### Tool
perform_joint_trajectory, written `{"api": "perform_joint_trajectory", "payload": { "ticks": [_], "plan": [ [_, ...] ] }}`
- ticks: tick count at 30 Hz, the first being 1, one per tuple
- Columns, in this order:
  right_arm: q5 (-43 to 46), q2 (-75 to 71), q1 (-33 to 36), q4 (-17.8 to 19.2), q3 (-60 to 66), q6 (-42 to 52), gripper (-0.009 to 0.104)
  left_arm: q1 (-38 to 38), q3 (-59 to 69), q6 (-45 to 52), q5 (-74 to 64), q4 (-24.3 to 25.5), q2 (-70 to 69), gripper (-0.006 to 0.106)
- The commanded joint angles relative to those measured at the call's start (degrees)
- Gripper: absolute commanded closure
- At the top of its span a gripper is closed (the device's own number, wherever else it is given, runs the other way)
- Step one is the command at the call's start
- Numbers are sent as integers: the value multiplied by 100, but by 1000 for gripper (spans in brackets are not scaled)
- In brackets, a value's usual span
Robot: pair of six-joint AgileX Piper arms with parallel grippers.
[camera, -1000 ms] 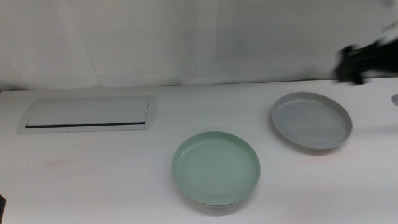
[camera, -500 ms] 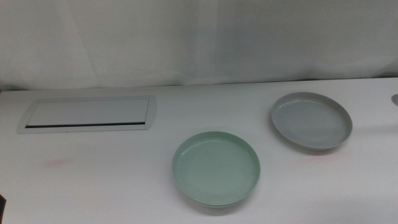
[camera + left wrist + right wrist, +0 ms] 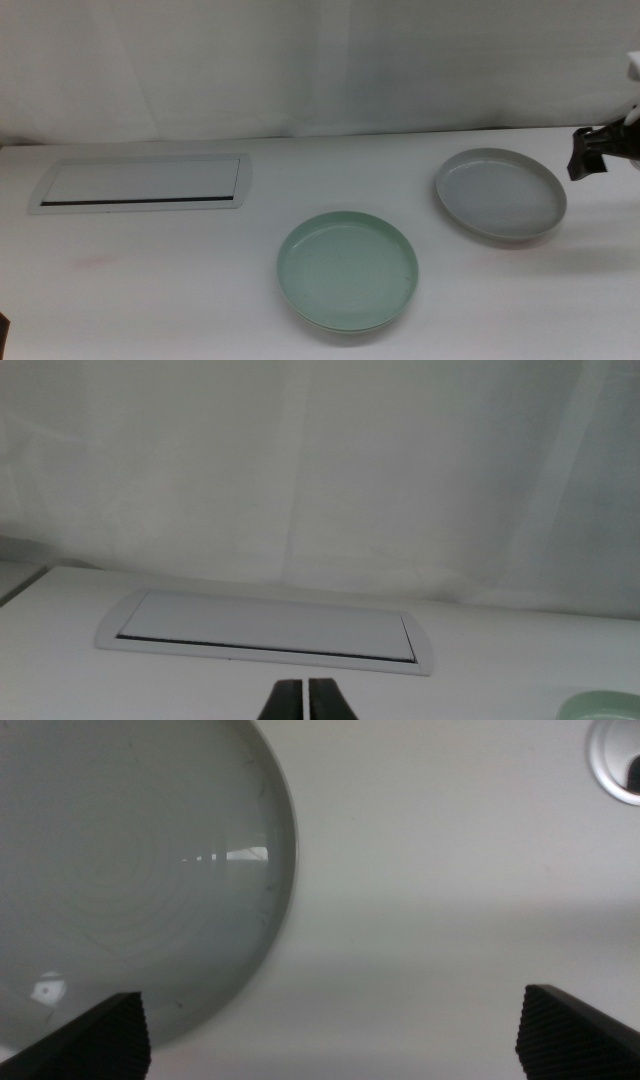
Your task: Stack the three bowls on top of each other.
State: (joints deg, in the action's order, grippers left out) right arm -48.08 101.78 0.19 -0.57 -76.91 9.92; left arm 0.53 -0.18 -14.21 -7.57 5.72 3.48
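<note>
- The white tabletop [image 3: 150, 290] carries a flat white rectangular panel with a dark slot [image 3: 142, 183] at its far left.
- A shallow round pale green bowl [image 3: 347, 270] with a low rim sits mid-table, on another bowl whose edge barely shows beneath.
- A matching glossy grey bowl [image 3: 500, 194] lies apart, far right.
- My right end effector [image 3: 330, 1030] hangs spread wide beside the grey bowl's rim; my left end effector [image 3: 303, 700] waits clenched.
</note>
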Motion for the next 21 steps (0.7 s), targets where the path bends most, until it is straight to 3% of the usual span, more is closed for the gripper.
{"api": "perform_joint_trajectory", "payload": {
  "ticks": [1, 21],
  "plan": [
    [123, 305, -29, -73, -171, 82, -8, 6, 217, -35, 80, -12, -14, 103],
    [485, 1645, 95, -157, -248, 107, -7, 6, 217, -35, 80, -12, -14, 103]
  ]
}}
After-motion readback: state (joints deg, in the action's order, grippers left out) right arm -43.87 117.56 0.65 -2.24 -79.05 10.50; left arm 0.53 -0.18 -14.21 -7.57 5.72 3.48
